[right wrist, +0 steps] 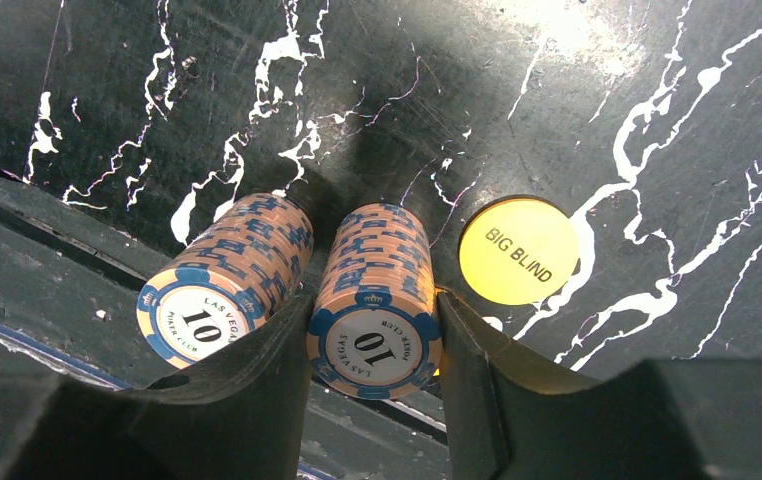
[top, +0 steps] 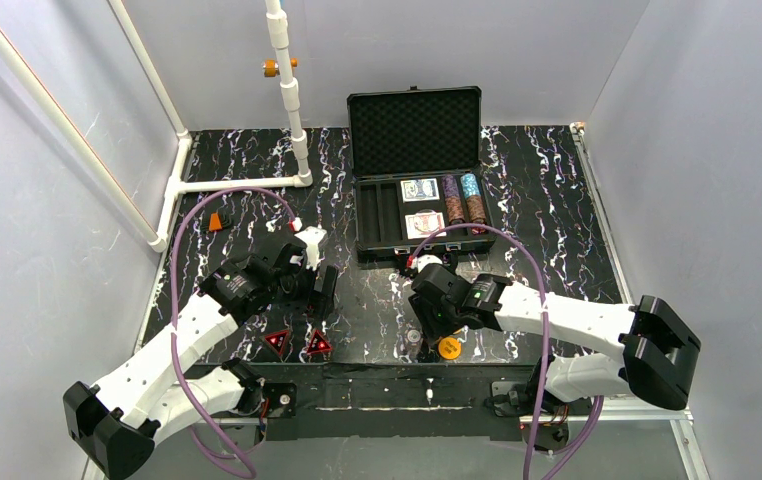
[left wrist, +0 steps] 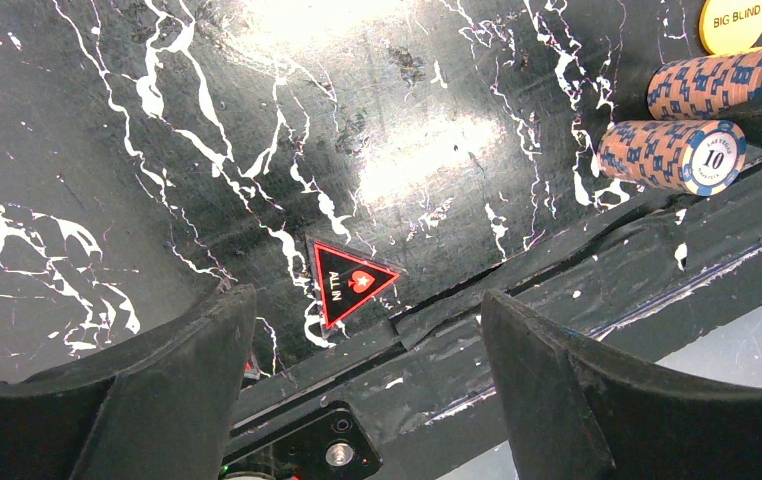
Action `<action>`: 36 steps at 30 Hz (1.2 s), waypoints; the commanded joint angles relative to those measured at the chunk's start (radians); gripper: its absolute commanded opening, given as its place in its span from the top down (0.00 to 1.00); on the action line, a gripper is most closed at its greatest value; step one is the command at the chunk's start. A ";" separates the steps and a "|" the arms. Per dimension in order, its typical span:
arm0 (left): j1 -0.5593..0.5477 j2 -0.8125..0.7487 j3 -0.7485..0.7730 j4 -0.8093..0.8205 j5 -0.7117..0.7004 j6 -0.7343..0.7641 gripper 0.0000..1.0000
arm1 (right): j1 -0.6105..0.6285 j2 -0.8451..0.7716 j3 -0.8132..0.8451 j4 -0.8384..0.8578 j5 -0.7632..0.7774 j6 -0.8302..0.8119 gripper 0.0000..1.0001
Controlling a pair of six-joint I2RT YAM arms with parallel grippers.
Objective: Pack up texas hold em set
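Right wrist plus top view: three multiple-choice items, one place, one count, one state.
1. Relative to the chip stacks, the yellow disc lies: A on top; B beside them, flat on the table; C propped upright against them.
2. How many chip stacks lie on the table: A one; B three; C two.
3. The case is: A open; B shut; C upside down.
B: the right wrist view shows it flat next to them. C: two lie side by side. A: its lid stands up in the top view.
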 commanded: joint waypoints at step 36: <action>-0.004 -0.118 0.035 0.202 0.091 0.201 0.07 | 0.004 0.058 0.470 -0.027 0.019 -0.082 0.99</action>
